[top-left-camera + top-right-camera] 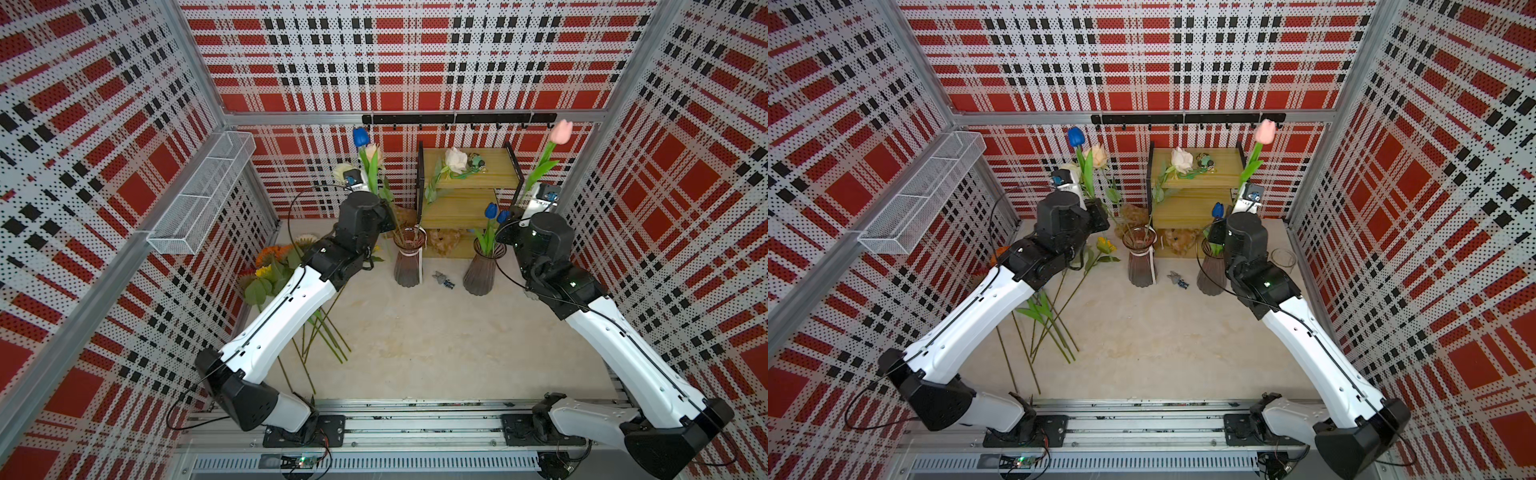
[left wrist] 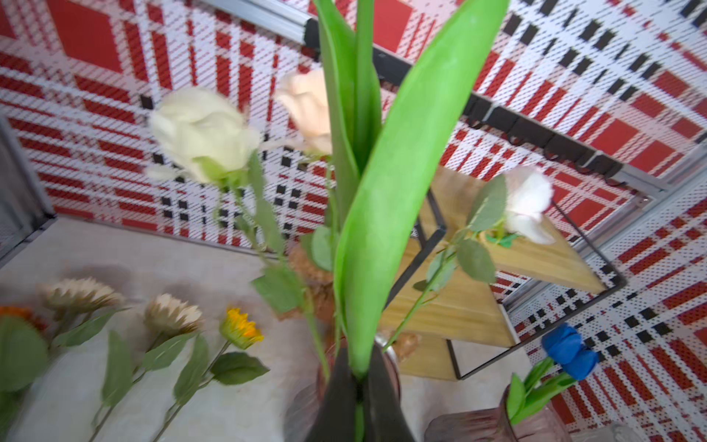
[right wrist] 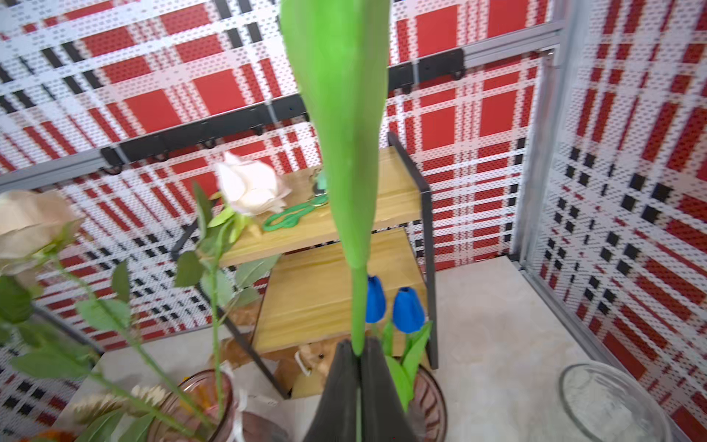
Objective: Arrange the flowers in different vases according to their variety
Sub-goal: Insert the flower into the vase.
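The left gripper [image 2: 359, 396] is clenched on the green stem of a blue tulip [image 1: 360, 136]. In its wrist view the bloom is cut off. Only the stem and two long leaves show there, and they cover part of a peach rose [image 2: 306, 109] beyond the gripper. The right gripper [image 3: 359, 382] is clamped the same way on the stem of a pink tulip [image 1: 561, 132], whose bloom is also out of frame in its wrist view. In both top views the gripper fingers are hidden behind the wrist housings, and each tulip stands upright above its gripper.

Just beyond and below the left gripper stands the smoky vase of roses [image 1: 409, 259]. The fingers largely hide its rim in the wrist view, and its flowers are blurred there. To this gripper's right a cream rose [image 1: 456, 160] leans over the wooden shelf [image 1: 469, 208]. Sunflowers [image 2: 241, 329] lie on the surface [image 1: 415, 340] below and to its left, partly covered by the left arm in both top views.

Below and left of the right gripper stands the smoky vase of blue tulips [image 1: 484, 268]. The clear vase [image 3: 612, 402], to that gripper's right, is cut by the frame edge.

A brown plush toy [image 1: 446, 243] under the shelf is hard to make out, and a small grey figure [image 1: 442, 279] on the surface is too small to identify. The dark lettering on the right wrist housing cannot be read.
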You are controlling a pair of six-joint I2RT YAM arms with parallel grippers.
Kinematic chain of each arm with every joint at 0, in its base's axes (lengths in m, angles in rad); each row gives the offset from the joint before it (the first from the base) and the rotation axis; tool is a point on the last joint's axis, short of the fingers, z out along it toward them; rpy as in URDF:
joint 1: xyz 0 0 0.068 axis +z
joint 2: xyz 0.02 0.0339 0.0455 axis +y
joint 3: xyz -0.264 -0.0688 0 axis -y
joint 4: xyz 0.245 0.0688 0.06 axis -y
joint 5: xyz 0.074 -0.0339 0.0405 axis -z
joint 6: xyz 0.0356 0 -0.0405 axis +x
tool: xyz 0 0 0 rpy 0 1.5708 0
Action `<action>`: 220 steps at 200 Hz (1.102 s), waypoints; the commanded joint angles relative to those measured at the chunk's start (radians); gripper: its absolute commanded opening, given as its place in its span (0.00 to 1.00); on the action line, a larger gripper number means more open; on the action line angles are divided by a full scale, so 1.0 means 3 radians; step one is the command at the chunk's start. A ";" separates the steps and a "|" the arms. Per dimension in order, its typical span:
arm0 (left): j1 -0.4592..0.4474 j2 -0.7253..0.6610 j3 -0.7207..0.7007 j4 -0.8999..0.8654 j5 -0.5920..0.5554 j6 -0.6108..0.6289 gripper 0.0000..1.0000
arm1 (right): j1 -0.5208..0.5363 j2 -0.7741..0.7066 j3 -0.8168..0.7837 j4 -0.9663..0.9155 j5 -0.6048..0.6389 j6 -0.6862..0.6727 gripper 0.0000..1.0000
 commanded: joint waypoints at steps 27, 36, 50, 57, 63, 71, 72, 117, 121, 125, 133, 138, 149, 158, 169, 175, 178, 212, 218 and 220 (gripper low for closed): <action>-0.0338 0.0748 0.0766 0.0575 -0.0182 0.0379 0.00 | -0.0544 0.0033 -0.0286 0.0408 -0.0543 0.0104 0.00; -0.0375 0.0865 0.0893 0.0618 -0.0197 0.0396 0.00 | -0.0611 0.0069 -0.0316 0.0450 -0.0634 0.0100 0.00; -0.0432 0.0982 0.0982 0.0776 -0.0213 0.0441 0.00 | -0.0674 0.0141 -0.0372 0.0555 -0.0755 0.0089 0.00; -0.0454 0.1034 0.1010 0.0865 -0.0213 0.0460 0.00 | -0.0697 0.0200 -0.0369 0.0566 -0.0797 0.0109 0.00; -0.0477 0.1074 0.1039 0.0932 -0.0213 0.0473 0.00 | -0.0708 0.0242 -0.0358 0.0556 -0.0830 0.0130 0.00; -0.0507 0.1135 0.1079 0.1009 -0.0218 0.0498 0.00 | -0.0709 0.0289 -0.0344 0.0549 -0.0863 0.0136 0.00; -0.0512 0.1141 0.1087 0.1014 -0.0221 0.0503 0.00 | -0.0709 0.0293 -0.0346 0.0550 -0.0865 0.0135 0.00; -0.0604 0.1377 0.1211 0.1362 -0.0224 0.0569 0.00 | -0.0729 0.0407 -0.0581 0.0769 -0.0956 0.0180 0.00; -0.0602 0.1392 0.1221 0.1379 -0.0224 0.0568 0.00 | -0.0729 0.0413 -0.0601 0.0781 -0.0971 0.0188 0.00; -0.0608 0.1407 0.1227 0.1394 -0.0219 0.0575 0.00 | -0.0730 0.0414 -0.0620 0.0808 -0.0985 0.0197 0.00; -0.0609 0.1427 0.1224 0.1436 -0.0218 0.0582 0.00 | -0.0729 0.0410 -0.0694 0.0882 -0.0999 0.0214 0.00; -0.0607 0.1437 0.1218 0.1476 -0.0215 0.0594 0.00 | -0.0729 0.0409 -0.0748 0.0933 -0.0996 0.0230 0.00; -0.0612 0.1449 0.1182 0.1556 -0.0215 0.0612 0.00 | -0.0729 0.0422 -0.0829 0.1007 -0.1004 0.0242 0.00; -0.0614 0.1460 0.1155 0.1615 -0.0213 0.0627 0.00 | -0.0729 0.0452 -0.0868 0.1040 -0.1009 0.0248 0.00; -0.0621 0.1463 0.1109 0.1696 -0.0213 0.0642 0.00 | -0.0729 0.0488 -0.0916 0.1079 -0.1047 0.0243 0.00; -0.0622 0.1467 0.1089 0.1731 -0.0213 0.0650 0.00 | -0.0729 0.0511 -0.0923 0.1075 -0.1051 0.0251 0.00; -0.0627 0.1468 0.1079 0.1748 -0.0216 0.0657 0.00 | -0.0729 0.0516 -0.0925 0.1072 -0.1051 0.0252 0.00; -0.0632 0.1525 0.1049 0.1866 -0.0213 0.0674 0.00 | -0.0729 0.0477 -0.1060 0.1054 -0.1054 0.0306 0.00; -0.0634 0.1550 0.1059 0.1875 -0.0203 0.0680 0.00 | -0.0729 0.0458 -0.1073 0.1034 -0.1050 0.0313 0.00; -0.0635 0.1556 0.1061 0.1881 -0.0201 0.0677 0.00 | -0.0729 0.0453 -0.1082 0.1029 -0.1052 0.0319 0.00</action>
